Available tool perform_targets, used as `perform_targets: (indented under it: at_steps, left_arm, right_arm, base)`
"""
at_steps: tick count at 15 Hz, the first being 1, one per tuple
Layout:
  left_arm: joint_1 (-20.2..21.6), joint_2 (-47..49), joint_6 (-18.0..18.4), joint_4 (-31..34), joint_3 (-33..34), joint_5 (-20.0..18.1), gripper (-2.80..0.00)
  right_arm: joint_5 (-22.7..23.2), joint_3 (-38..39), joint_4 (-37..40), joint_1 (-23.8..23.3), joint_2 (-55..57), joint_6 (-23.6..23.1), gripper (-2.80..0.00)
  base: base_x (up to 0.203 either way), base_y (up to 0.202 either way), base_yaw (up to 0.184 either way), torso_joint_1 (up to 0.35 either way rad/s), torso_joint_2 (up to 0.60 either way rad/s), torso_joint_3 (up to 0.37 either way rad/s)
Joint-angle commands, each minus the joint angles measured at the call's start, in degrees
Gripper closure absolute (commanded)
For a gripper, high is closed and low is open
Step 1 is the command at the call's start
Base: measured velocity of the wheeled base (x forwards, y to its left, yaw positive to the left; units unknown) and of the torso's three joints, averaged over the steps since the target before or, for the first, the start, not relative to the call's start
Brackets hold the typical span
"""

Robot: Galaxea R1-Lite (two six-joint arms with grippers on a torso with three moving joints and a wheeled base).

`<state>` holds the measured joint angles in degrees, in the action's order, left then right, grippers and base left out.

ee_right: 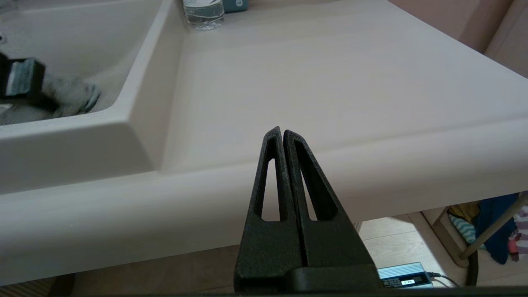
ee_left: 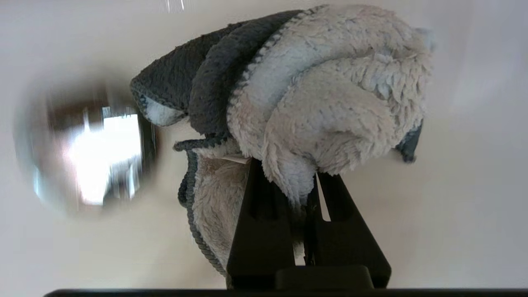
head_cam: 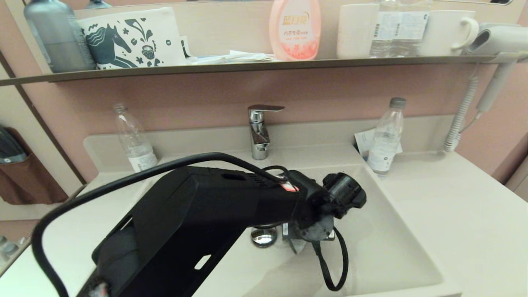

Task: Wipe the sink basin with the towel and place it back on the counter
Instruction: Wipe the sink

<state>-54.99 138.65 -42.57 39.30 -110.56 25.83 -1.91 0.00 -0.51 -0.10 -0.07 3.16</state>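
Observation:
My left gripper (ee_left: 291, 173) is down in the sink basin (head_cam: 392, 247), shut on a fold of the towel (ee_left: 330, 95). The pale fluffy cloth with its dark teal edge is bunched against the basin floor, right beside the chrome drain plug (ee_left: 88, 152). In the head view the left arm's wrist (head_cam: 313, 206) covers the fingers and most of the towel, with the drain plug (head_cam: 264, 236) just left of it and the faucet (head_cam: 259, 132) behind. My right gripper (ee_right: 281, 131) is shut on nothing, low in front of the counter (ee_right: 309, 74); the towel (ee_right: 70, 97) shows in the basin.
A clear bottle (head_cam: 134, 140) stands on the counter left of the faucet, another bottle (head_cam: 385, 138) at the basin's far right corner. The dark shelf (head_cam: 247, 66) above carries the horse-print pouch (head_cam: 132, 39), a pink bottle (head_cam: 295, 29) and mugs. A hair dryer (head_cam: 495, 41) hangs right.

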Motion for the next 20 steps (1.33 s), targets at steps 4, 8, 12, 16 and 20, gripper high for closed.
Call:
perform_targets:
  at_steps: [4,8,12,16,20]
  left_arm:
    - [-2.4,-7.8,-3.2,20.1,0.6,-4.4,0.00]
    - [1.6,-13.8,-3.0,28.6,8.5,-4.9,0.00]
    - [8.8,-24.5,2.3,28.2,16.6,-4.8,0.00]
    - [10.2,-35.9,5.7,28.8,17.4,-1.8,0.00]
    - [11.0,-47.0,6.5,35.9,17.2,2.8,0.00]
  right_arm:
    - [0.0,0.0,0.0,0.0,0.1,0.0,0.00]
    - [0.0,0.0,0.0,0.0,0.1,0.0,0.00]
    - [0.0,0.0,0.0,0.0,0.1,0.0,0.00]
    - [0.0,0.0,0.0,0.0,0.1,0.0,0.00]
    - [0.0,0.0,0.0,0.0,0.1,0.0,0.00]
  base:
    - [0.000,0.000,0.000,0.000,0.00,0.000]
    - [0.000,0.000,0.000,0.000,0.00,0.000]
    - [0.000,0.000,0.000,0.000,0.00,0.000]
    - [0.000,0.000,0.000,0.000,0.00,0.000]
    - [0.000,0.000,0.000,0.000,0.00,0.000]
